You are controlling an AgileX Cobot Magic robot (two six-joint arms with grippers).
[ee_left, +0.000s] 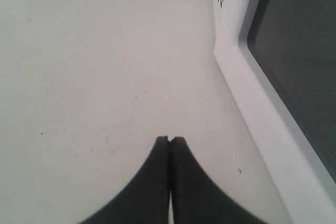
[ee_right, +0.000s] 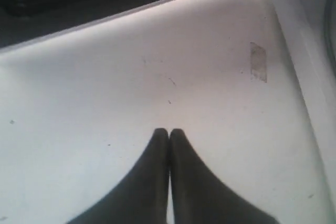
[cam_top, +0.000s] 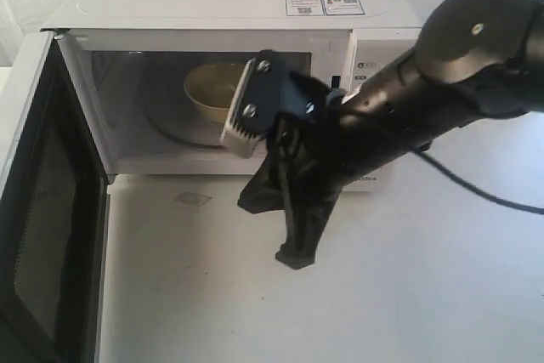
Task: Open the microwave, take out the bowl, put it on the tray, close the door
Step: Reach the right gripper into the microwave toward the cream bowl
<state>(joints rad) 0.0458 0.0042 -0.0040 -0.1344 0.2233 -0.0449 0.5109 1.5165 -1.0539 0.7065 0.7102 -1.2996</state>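
The white microwave (cam_top: pixel 229 2) stands at the back with its door (cam_top: pixel 34 235) swung wide open to the left. The cream-beige bowl (cam_top: pixel 212 89) sits inside on the turntable, partly hidden by my right arm's wrist. My right gripper (cam_top: pixel 293 257) hangs in front of the cavity, pointing down at the table. It is shut and holds nothing, as the right wrist view shows (ee_right: pixel 169 131). My left gripper (ee_left: pixel 169 139) is also shut and empty, well above the table beside the door's dark window (ee_left: pixel 299 61). It does not show in the exterior view. No tray is in view.
A small patch of clear tape (cam_top: pixel 193 199) lies on the white table (cam_top: pixel 408 295) just before the microwave. A black cable (cam_top: pixel 476 193) hangs from my right arm above the table. The knob panel (cam_top: pixel 374 74) is mostly hidden behind my right arm.
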